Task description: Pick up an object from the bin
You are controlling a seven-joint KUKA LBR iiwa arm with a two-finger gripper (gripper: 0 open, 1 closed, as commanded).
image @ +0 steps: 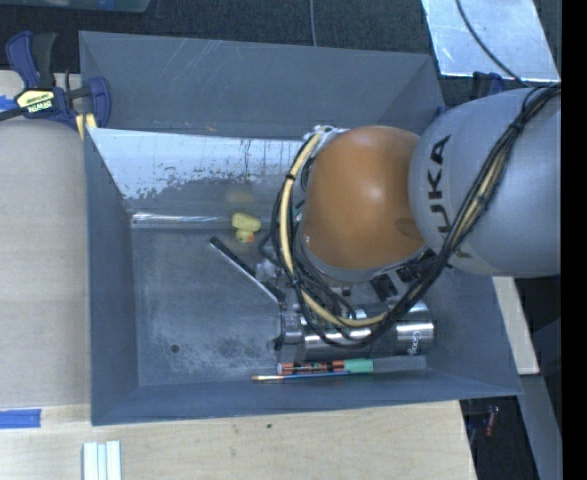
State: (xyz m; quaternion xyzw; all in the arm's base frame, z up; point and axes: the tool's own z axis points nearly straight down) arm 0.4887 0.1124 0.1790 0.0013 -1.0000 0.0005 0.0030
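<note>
First the grey metal bin (113,308), with sloped walls and a scratched, worn floor. Across its right half the thick grey arm (503,198), coming in from the right side and marked with dark letters. At the end of the arm a rounded orange cover (358,193), hanging above the middle-right of the floor and hiding much of the space below. Around the left edge of the cover and under it, a bundle of yellow and black cables (291,218) in loops.

Under the cover, low over the floor near the front wall, the metal body of the gripper (293,336) (partly visible, the rest behind cover and cables). Cannot tell if open or closed, nor if holding anything.

To the right, the silver cylindrical end of the gripper's own body, partly under the arm. To the left, a dark flat strip (241,266) lying diagonally on the floor, with its lower end close by the gripper; touching or not, impossible to say. Just below the gripper, along the foot of the front wall, a thin pen-like stick (318,368) with red and green parts, the nearest object to the gripper. Farther up and left, near the back wall and well apart from the gripper, a small yellow piece (244,227).
</note>
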